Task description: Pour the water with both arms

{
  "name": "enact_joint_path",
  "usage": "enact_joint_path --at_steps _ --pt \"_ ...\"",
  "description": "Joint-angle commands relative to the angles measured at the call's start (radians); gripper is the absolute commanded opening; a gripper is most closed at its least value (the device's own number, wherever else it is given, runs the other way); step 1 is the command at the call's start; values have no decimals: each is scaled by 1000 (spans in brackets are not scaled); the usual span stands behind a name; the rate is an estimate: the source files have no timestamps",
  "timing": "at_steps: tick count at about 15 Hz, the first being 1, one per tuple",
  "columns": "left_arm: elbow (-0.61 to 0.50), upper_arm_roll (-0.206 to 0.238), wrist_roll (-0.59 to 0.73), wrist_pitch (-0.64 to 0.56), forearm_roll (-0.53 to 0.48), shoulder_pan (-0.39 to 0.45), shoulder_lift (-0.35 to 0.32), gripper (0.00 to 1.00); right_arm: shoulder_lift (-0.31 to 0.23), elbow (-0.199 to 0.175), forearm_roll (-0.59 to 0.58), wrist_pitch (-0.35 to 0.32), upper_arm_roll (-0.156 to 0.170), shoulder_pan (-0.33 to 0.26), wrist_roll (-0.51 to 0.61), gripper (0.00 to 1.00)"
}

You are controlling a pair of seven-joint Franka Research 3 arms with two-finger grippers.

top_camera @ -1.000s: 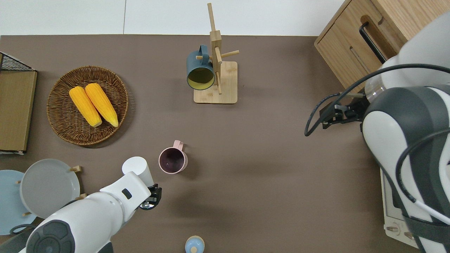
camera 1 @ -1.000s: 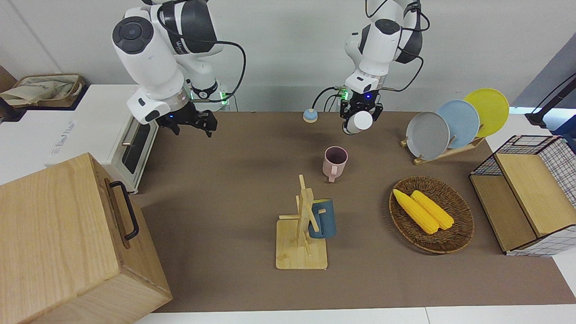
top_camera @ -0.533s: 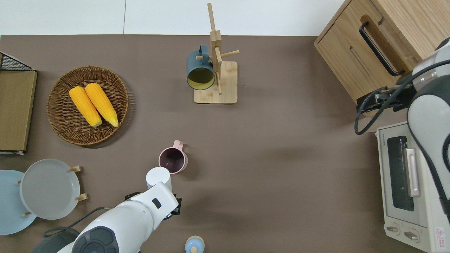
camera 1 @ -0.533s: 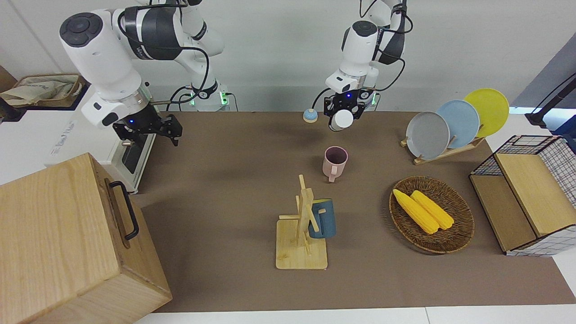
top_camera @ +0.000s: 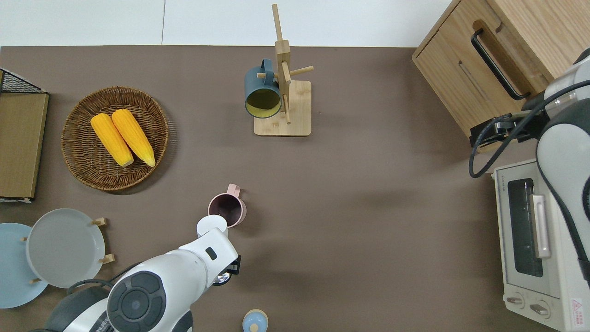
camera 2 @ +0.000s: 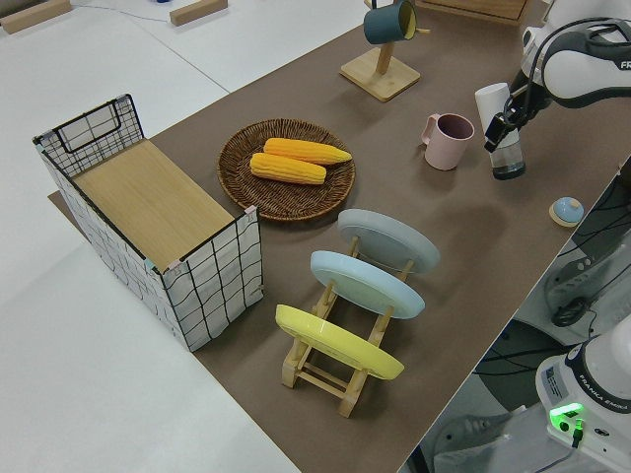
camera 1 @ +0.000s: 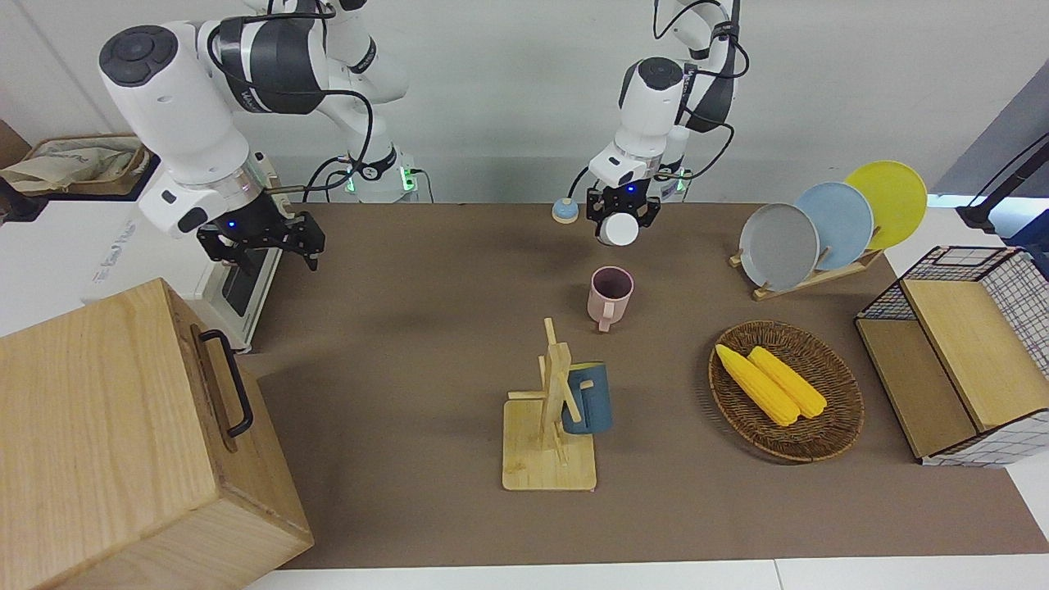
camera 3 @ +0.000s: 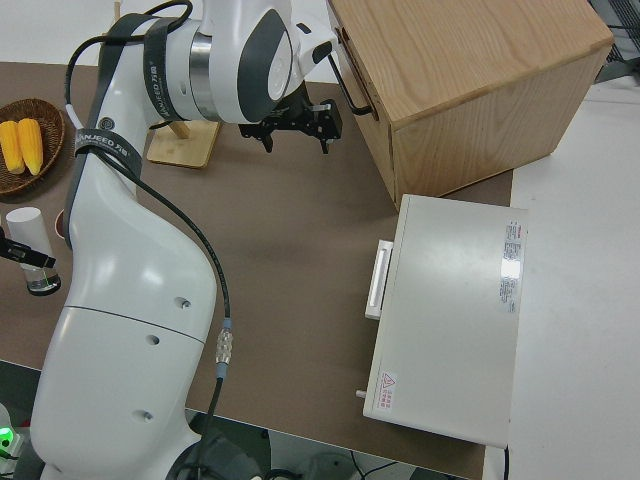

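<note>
Glossy white arms (camera 1: 176, 98), black cables (camera 1: 361, 98)

Woven wicker basket (camera 1: 828, 426), glossy arms (camera 1: 176, 98)

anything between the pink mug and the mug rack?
Nothing: overhead view shows bare brown table between the pink mug and the mug rack.

Robot lab: two arms (camera 1: 188, 106), staged kitchenware table (camera 1: 426, 270).
</note>
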Motion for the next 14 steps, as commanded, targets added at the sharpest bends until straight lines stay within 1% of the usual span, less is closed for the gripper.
enact_joint_path --at_steps 1,3,4,6,9,11,13,14 --pt "70 13 -4 -90 -6 11 36 0 -24 0 4 17 19 -13 -15 992" --pt "114 16 -3 -159 2 21 68 0 -25 22 4 17 26 -11 -15 992" --pt "131 16 -4 -199 5 27 83 0 -31 26 4 17 27 -8 -15 992" --pt "159 16 -4 -219 6 32 106 0 -37 27 4 17 29 -2 -15 992" --pt "229 16 -7 -291 29 37 168 0 -47 27 4 17 29 0 -15 992" --pt "291 16 -9 -344 49 43 223 0 -66 27 4 17 29 0 -15 992" --pt "302 16 -15 -354 57 46 238 0 -94 27 4 15 29 0 -15 992" --pt "303 16 -14 -360 57 47 239 0 -94 27 4 15 30 1 -15 992"
